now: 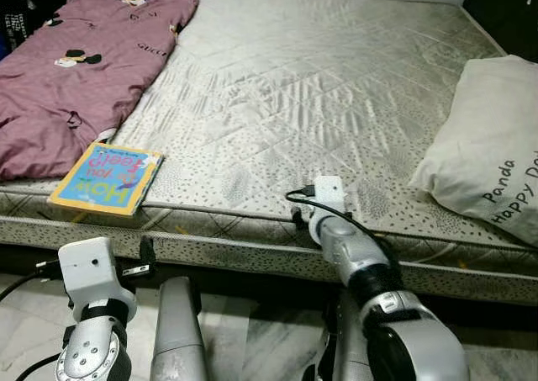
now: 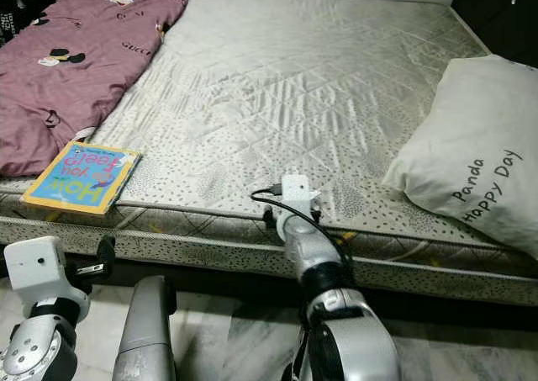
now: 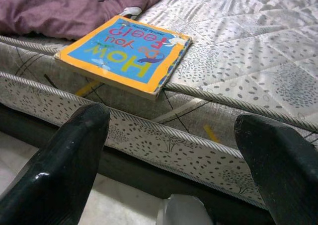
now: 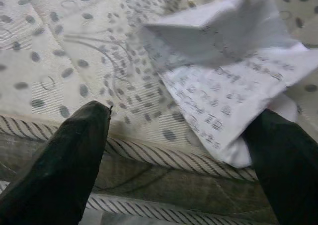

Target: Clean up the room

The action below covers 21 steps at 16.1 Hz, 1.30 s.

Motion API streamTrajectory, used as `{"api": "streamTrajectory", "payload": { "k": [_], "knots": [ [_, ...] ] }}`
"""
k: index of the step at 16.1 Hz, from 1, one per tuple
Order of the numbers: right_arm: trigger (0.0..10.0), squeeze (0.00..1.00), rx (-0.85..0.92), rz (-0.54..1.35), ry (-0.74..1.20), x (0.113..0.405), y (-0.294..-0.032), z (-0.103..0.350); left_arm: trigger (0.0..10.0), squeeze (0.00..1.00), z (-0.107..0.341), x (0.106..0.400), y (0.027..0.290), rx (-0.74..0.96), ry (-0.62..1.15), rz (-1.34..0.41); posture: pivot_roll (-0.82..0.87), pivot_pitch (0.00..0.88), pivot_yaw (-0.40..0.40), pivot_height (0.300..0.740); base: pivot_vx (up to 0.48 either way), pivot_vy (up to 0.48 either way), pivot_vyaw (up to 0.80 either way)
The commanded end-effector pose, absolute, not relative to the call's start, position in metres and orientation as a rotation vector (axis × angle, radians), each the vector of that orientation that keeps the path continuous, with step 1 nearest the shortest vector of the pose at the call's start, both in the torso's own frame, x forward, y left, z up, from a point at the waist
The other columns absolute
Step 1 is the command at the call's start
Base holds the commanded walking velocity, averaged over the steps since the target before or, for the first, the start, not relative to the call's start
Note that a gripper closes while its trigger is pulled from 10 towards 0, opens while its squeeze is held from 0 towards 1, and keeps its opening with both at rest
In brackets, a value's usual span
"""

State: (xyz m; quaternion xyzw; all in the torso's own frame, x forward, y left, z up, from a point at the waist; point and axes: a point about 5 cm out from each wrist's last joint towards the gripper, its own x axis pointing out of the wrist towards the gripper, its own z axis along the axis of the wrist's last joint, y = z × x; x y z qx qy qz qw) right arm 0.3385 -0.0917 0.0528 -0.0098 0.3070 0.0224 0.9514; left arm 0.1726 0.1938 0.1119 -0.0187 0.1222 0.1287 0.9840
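A crumpled white printed paper [image 4: 223, 86] lies on the mattress [image 1: 294, 87] just inside its front edge. My right gripper [image 4: 184, 130] is open at that edge, one finger on each side of the paper, the right-hand fingertip [image 4: 278, 145] at its corner. A square picture book [image 1: 108, 177] with a blue and yellow cover rests on the front left corner of the bed, slightly overhanging. My left gripper [image 3: 174, 135] is open, low beside the bed frame, below and in front of the book [image 3: 126, 53], holding nothing.
A pink cartoon-print blanket [image 1: 76, 70] is bunched over the bed's left side, just behind the book. A white pillow [image 1: 492, 145] with black lettering lies at the right. Pale marble floor [image 1: 252, 339] runs along the bed's front.
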Motion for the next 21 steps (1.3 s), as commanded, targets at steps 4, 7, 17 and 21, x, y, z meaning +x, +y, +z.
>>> {"api": "streamTrajectory", "payload": {
  "k": [4,7,17,21],
  "knots": [
    [10.0,0.0,0.014,0.02,0.569,0.354,-0.085,0.067,10.0,0.0,0.115,0.167,0.194,-0.035,0.255,0.255,0.22,0.068,-0.05,0.517,0.0,0.0,0.0],
    [10.0,0.0,0.022,0.018,0.556,0.357,-0.083,0.071,10.0,0.0,0.115,0.166,0.194,-0.03,0.258,0.256,0.23,0.067,-0.05,0.517,0.0,0.0,0.0],
    [0.0,0.0,0.051,-0.05,0.557,0.356,-0.089,0.066,10.0,0.0,0.116,0.167,0.193,-0.033,0.26,0.261,0.23,0.066,-0.052,0.517,0.0,0.0,0.0],
    [0.0,0.0,0.039,-0.06,0.555,0.356,-0.091,0.065,10.0,0.0,0.116,0.168,0.193,-0.032,0.257,0.262,0.23,0.066,-0.053,0.517,0.0,0.0,0.0]
  ]
}}
